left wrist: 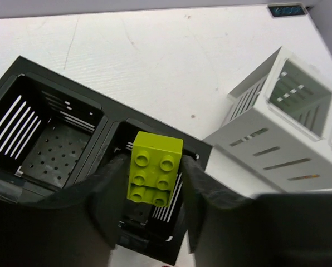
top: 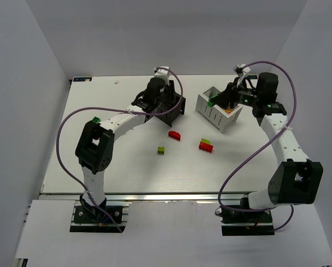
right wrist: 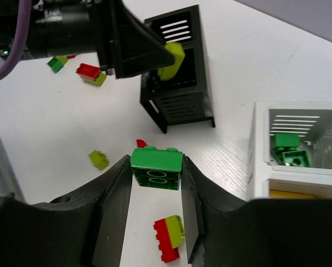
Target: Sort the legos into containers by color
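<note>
Tabletop [left wrist: 155, 67]; lime brick [left wrist: 155, 172] within left tool [left wrist: 153, 164]

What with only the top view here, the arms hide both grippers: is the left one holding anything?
Observer: Yes, the left gripper clamps a lime brick over the black bin.
Operator: And the right?
Observer: The right gripper pinches a green brick between both fingers.
Operator: What's inside the white bin?
Observer: One compartment of the white bin holds green bricks.
</note>
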